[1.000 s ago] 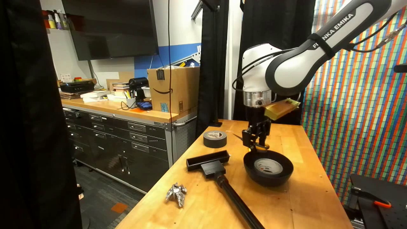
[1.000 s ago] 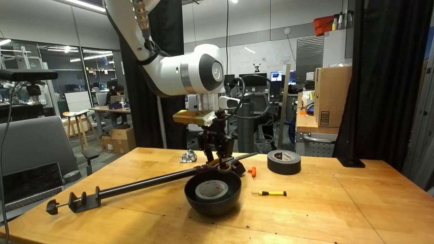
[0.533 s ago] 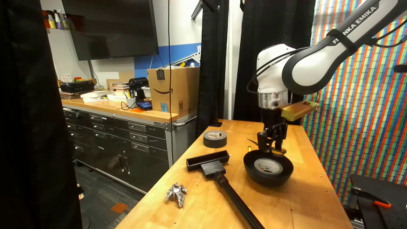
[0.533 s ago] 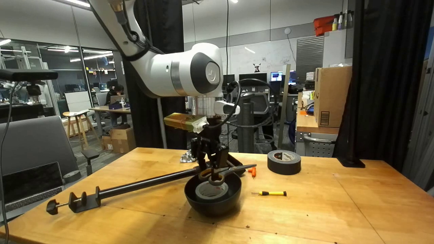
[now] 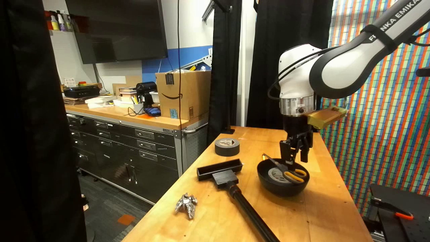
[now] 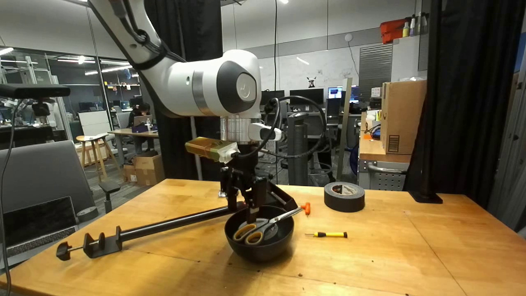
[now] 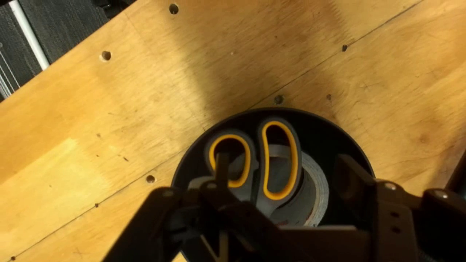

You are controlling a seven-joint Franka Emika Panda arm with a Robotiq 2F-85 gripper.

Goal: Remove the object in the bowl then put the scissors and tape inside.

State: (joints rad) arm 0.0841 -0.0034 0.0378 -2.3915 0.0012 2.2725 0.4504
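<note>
The black bowl (image 6: 259, 254) stands upright on the table and shows in all views. A tape roll (image 5: 275, 175) lies inside it. The scissors (image 6: 267, 226), with yellow-orange handle loops, lie over the tape; their blades stick out past the bowl's rim. The scissors' handles also show in the wrist view (image 7: 263, 207). My gripper (image 7: 284, 167) is open above the bowl, its fingers wide apart. One finger overlaps a handle loop in the wrist view; I cannot tell whether they touch. The small yellow object (image 6: 332, 234), like a thin screwdriver, lies on the table beside the bowl.
A dark tape roll (image 6: 344, 201) stands on the table past the bowl. A long black-handled brush (image 5: 248, 210) lies close beside the bowl. A silvery metal piece (image 5: 186, 204) lies near the table edge. A small orange piece (image 6: 307, 208) lies near the scissors' tips.
My gripper moved over the bowl with the scissors, then opened. The scissors dropped from the fingers into the bowl, onto the tape roll.
</note>
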